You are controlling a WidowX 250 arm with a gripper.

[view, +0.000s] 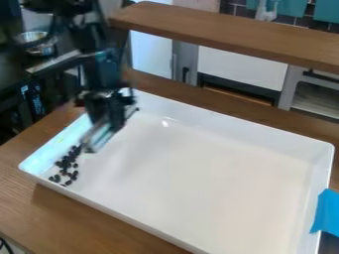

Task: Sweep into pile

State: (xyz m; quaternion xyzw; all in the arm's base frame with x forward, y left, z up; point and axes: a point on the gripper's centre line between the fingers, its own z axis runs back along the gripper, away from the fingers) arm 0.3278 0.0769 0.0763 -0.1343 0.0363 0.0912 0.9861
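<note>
Nearest, we find the wooden tabletop (79,223). On it lies a white rectangular tray (198,163), its long axis slanting from upper left to lower right. Blue tape (325,213) covers part of its right-hand rim.

We locate the black beans (65,167) inside the tray, at its left end near the near-left corner. They lie loosely grouped, some touching and some apart. The long axis of the group runs from that corner up toward the gripper (107,118); single beans point in mixed directions.

We see a pale, narrow piece (99,136) at the gripper's lower end, just beside the upper beans, its long axis tilted down to the left. The gripper hangs over the tray's left side. We cannot tell whether its jaws are open or closed, or whether they grip the piece.

Beyond the tray, we note a raised wooden shelf (225,37) and, at upper left, a metal bowl (38,44).
</note>
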